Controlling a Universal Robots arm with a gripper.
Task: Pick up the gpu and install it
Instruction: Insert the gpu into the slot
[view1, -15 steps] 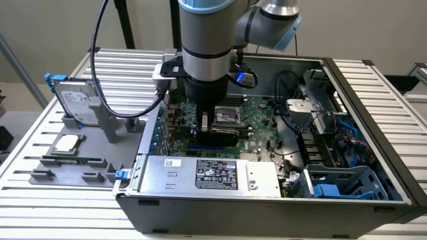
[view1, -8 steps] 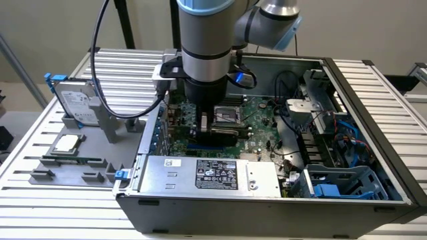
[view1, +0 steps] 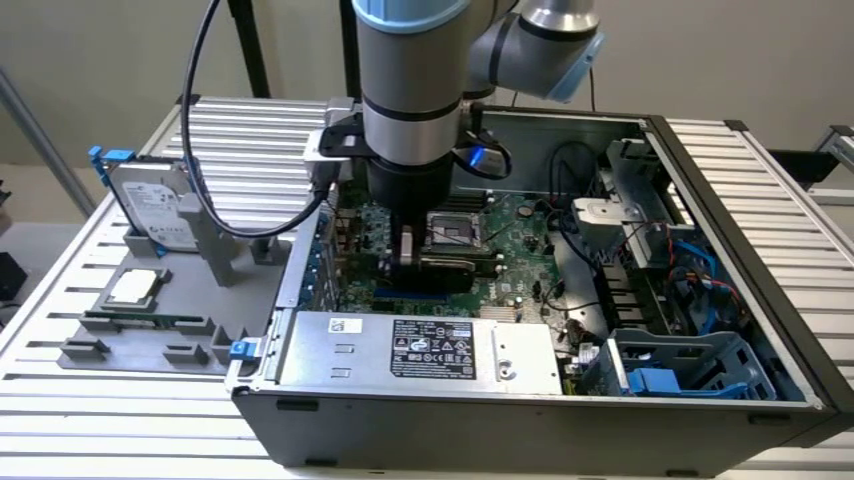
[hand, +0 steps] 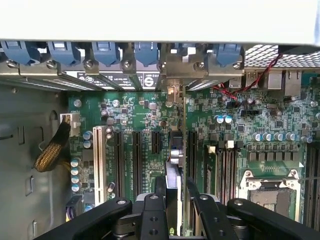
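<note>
In the wrist view the gpu (hand: 174, 150) shows edge-on. It stands upright over a long black expansion slot on the green motherboard (hand: 135, 120). Its silver bracket end (hand: 172, 92) reaches the row of rear slot openings. My gripper (hand: 176, 207) is shut on the card's near edge, with a black finger (hand: 153, 215) on either side. In the exterior view the gripper (view1: 424, 262) is down inside the open computer case (view1: 534, 400), holding the dark gpu (view1: 451, 268) just above the motherboard (view1: 514, 240). Whether the card is fully seated in the slot is hidden.
The CPU socket (hand: 267, 192) lies beside the card. A power supply (view1: 420, 350) and a blue drive cage (view1: 681, 370) sit along the case front. On the exterior view's left, a grey fixture (view1: 147, 340) holds a hard drive (view1: 154, 205), a processor (view1: 134, 287) and a memory stick (view1: 147, 322).
</note>
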